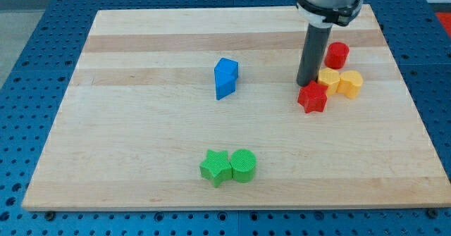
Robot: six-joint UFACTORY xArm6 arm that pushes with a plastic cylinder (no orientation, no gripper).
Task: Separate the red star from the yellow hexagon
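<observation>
The red star [313, 97] lies at the board's right, touching a yellow hexagon block [328, 80] just up and right of it. The yellow heart [350, 83] sits at the right of that yellow block, touching it. A red cylinder [337, 55] stands just above the yellow pair. My tip [306, 83] rests on the board right at the red star's upper left edge, to the left of the yellow blocks.
A blue cube and a blue triangle lie touching near the board's middle. A green star [215, 168] and a green cylinder [243, 165] touch each other near the view's bottom. The wooden board [141, 123] sits on a blue perforated table.
</observation>
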